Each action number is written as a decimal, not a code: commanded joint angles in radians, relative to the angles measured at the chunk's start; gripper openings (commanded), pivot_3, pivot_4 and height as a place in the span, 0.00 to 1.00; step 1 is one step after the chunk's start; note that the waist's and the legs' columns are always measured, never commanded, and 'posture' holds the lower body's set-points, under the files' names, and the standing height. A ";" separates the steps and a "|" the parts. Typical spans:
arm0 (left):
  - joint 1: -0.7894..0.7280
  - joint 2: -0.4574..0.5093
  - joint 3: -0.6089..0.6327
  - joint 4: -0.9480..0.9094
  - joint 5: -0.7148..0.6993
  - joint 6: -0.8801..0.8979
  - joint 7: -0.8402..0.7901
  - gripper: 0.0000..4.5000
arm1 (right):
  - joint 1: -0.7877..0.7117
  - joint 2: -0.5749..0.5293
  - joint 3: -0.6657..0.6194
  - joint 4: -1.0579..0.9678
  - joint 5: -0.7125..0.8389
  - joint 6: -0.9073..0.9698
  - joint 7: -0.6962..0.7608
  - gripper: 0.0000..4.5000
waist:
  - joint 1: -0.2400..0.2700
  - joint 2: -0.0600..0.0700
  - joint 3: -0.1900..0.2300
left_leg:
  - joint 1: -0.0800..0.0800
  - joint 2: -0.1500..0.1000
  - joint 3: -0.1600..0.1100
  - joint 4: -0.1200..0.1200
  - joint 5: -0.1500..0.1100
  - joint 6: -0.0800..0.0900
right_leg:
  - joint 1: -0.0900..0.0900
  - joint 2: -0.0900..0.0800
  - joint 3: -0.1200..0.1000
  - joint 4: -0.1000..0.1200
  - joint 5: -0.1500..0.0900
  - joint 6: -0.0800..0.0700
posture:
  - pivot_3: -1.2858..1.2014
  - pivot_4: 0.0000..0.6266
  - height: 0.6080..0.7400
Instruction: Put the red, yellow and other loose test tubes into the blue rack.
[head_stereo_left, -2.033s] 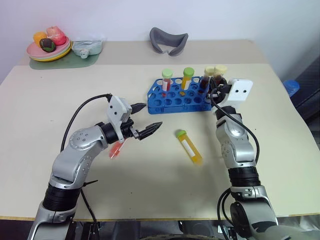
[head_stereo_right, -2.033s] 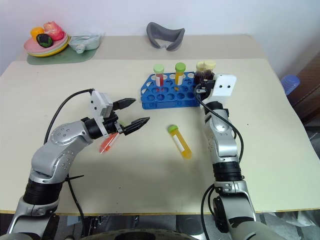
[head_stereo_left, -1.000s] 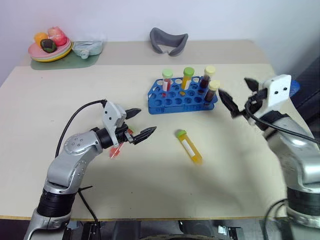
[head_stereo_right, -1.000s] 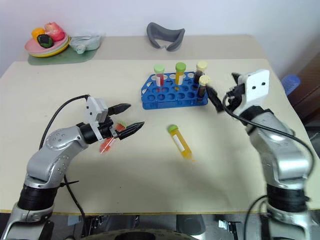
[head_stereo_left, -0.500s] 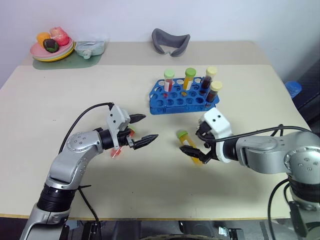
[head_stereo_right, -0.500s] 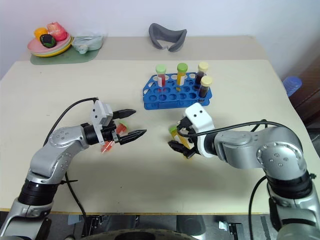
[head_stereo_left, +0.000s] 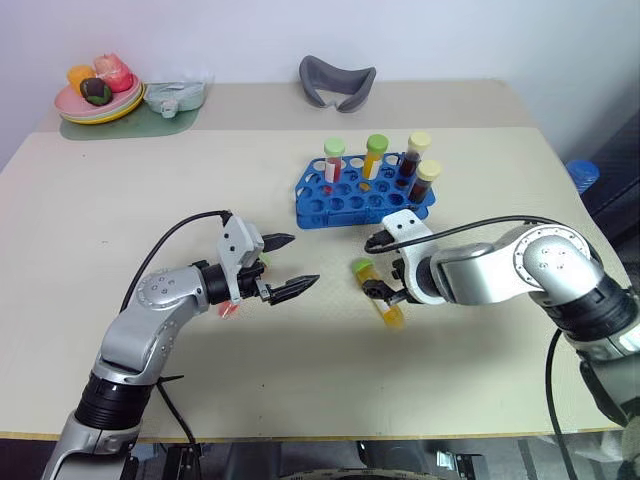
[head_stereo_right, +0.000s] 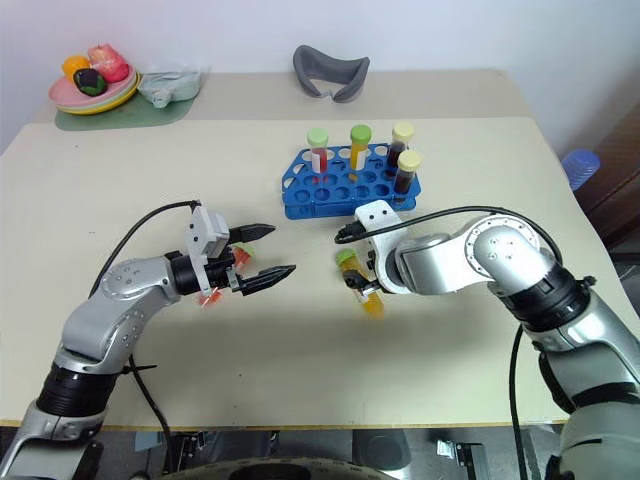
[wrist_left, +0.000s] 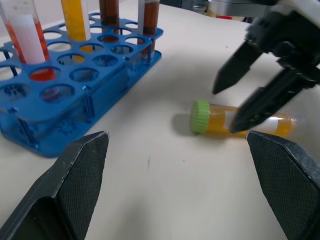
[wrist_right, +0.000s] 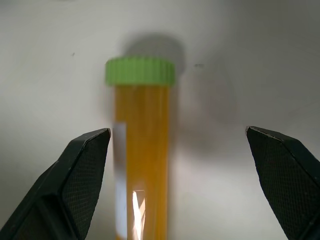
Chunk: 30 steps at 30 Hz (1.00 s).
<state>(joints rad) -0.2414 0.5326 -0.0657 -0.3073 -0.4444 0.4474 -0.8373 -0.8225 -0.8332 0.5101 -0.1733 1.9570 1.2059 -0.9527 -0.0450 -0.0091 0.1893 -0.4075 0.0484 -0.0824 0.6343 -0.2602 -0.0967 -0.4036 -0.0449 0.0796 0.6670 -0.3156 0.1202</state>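
1. Red liquid shows only in part beneath the left gripper (head_stereo_left: 285, 266): a red test tube (head_stereo_left: 229, 306) lies on the table (head_stereo_left: 120, 200), largely hidden by the wrist housing, its green cap partly visible. The two black, tapered fingers stand wide apart and hold nothing.
2. Yellow-orange test tube (wrist_right: 142, 150), clear-walled with a ribbed green cap and a white label, lies flat on the table near the middle, just in front of the blue rack (head_stereo_left: 362, 200). In the right wrist view its conical tip is cut off at the frame's edge.
3. Right gripper (head_stereo_left: 385, 291) hangs above this tube, pointing steeply down; its textured black fingers are spread wide to either side of the tube. Whether a fingertip touches the tube cannot be told; the tube rests on the table.
4. Blue rack: bright plastic, rectangular, two-tier, with rows of round holes. Four capped tubes stand upright in it: red (head_stereo_left: 333, 165), yellow-orange (head_stereo_left: 374, 160) and two dark-brown ones with cream caps (head_stereo_left: 418, 165) at its right end. In the left wrist view their caps are cut off.
5. Far edge of the table: a grey curved object (head_stereo_left: 337, 82), and at far left a plate of fruit-like items (head_stereo_left: 97, 90) on a green mat (head_stereo_left: 140, 122).
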 joint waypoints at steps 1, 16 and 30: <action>0.009 -0.007 0.007 -0.041 0.000 -0.020 0.011 1.00 | -0.043 0.025 0.008 0.053 0.015 0.023 -0.040 0.98 | 0.001 0.000 0.000 | 0.000 0.000 0.000 0.000 0.000 0.000 | 0.000 0.000 0.000 0.000 0.000 0.000 | 0.52 0.24 1.00; 0.030 -0.011 0.008 -0.082 -0.010 -0.003 0.044 1.00 | -0.072 0.049 0.008 0.104 0.015 0.079 -0.053 0.58 | 0.000 0.000 0.000 | 0.000 0.000 0.000 0.000 0.000 0.000 | 0.000 0.000 0.000 0.000 0.000 0.000 | 0.52 0.24 1.00; 0.024 -0.005 0.009 -0.059 -0.001 -0.016 0.025 1.00 | -0.088 0.045 -0.052 0.083 0.015 0.053 -0.043 0.26 | 0.001 0.000 0.000 | -0.001 0.000 0.000 0.000 0.000 0.000 | -0.001 0.000 0.000 0.000 0.000 0.000 | 0.52 0.24 1.00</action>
<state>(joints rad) -0.2111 0.5215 -0.0653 -0.3545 -0.4447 0.4512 -0.8049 -0.8801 -0.7779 0.5010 -0.0577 1.9652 1.2718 -1.0021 -0.0442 -0.0089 0.1892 -0.4083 0.0485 -0.0823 0.6340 -0.2603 -0.0967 -0.4046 -0.0447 0.0796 0.6667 -0.3156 0.1201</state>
